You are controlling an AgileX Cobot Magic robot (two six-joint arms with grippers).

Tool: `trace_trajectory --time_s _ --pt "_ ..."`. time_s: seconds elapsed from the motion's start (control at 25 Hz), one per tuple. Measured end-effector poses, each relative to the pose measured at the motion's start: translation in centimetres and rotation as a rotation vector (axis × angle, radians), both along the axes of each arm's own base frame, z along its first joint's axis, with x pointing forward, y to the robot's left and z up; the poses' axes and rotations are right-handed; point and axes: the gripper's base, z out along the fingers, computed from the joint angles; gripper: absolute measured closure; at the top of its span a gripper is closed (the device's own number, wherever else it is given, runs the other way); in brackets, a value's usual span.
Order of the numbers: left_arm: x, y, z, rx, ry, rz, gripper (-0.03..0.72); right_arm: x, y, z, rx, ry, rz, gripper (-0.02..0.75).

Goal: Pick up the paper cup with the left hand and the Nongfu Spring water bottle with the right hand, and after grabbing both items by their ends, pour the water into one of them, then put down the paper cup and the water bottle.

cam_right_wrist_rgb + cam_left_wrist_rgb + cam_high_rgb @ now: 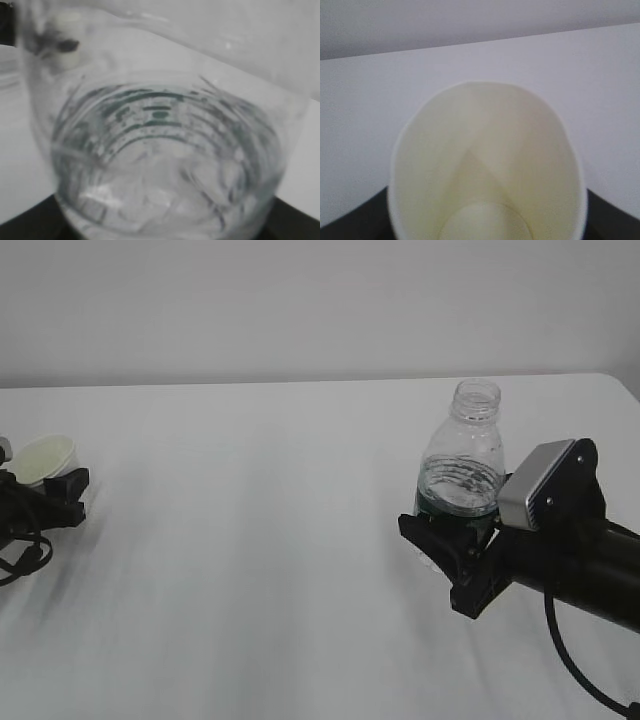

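White tabletop [260, 540] stretches bare between the two arms, with a pale wall [300, 300] behind. At the far left edge of the exterior view the paper cup [45, 458] sits tilted between the black fingers of the left hand [50, 485]; the wrist view looks straight into its cream inside, dark finger parts showing at both lower corners, so the jaws sit around the cup (whether they truly press it I cannot tell). Well apart, on the right, the Nongfu Spring water bottle [462, 455] stands capless and upright, its lower part clasped by the right hand [455, 540]. Clear water [165, 165] sits low inside it. Nothing stands between cup and bottle.
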Motion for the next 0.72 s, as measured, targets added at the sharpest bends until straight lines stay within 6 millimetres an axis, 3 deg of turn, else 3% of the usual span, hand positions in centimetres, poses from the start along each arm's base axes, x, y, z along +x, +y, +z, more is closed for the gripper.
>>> trace_trajectory --time_s 0.72 --pt "-2.2 -1.6 2.0 0.027 0.000 -0.173 0.222 0.0 0.0 0.0 0.000 0.000 0.000 0.274"
